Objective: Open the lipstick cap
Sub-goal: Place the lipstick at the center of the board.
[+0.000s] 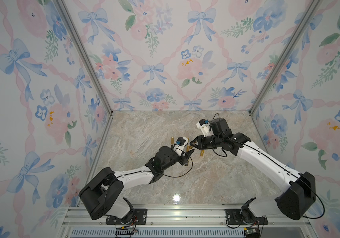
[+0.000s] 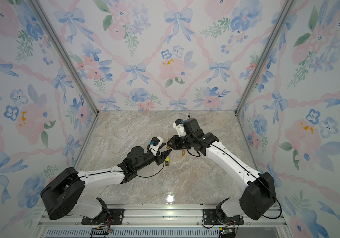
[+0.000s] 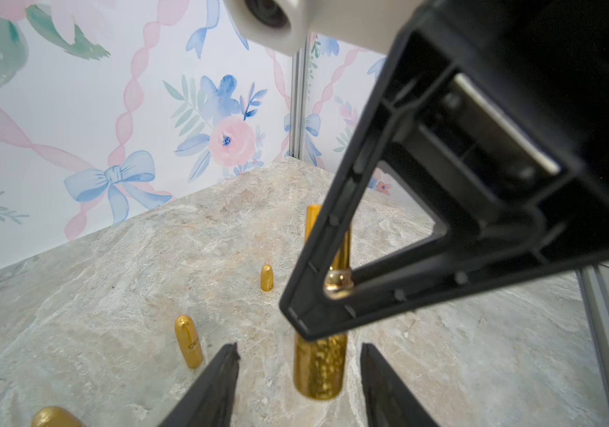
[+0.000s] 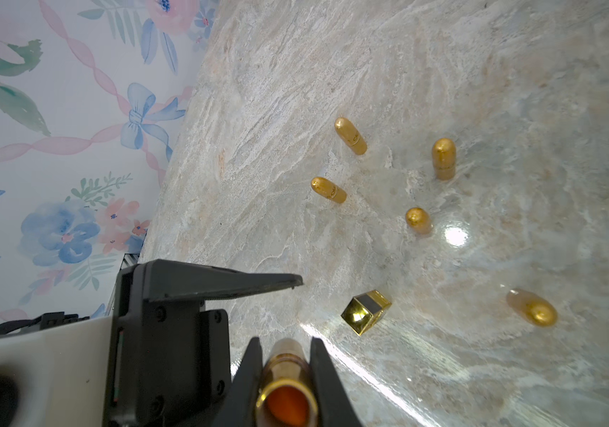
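The left gripper (image 3: pixel 300 349) has its fingers well apart, holding nothing. Near it a square gold piece (image 2: pixel 167 162) lies on the marble table (image 4: pixel 480 74); the right wrist view shows it clearest. The right gripper (image 4: pixel 285 343) is clamped on the gold lipstick (image 4: pixel 286 369), whose open end shows orange-red and is cut off by the frame. Bullet-shaped lipsticks (image 4: pixel 443 159) stand nearby, with open marble toward the back wall.

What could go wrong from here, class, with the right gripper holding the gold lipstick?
1. The right gripper pinches the gold lipstick near its fingertips only, seemingly clear of the table; it might slip and drop.
2. The left gripper stands open, close to the lipstick's lower end; a sideways move could knock it loose.
3. Nearby stand gold bullet-shaped pieces; a fall or an arm sweep could topple them.
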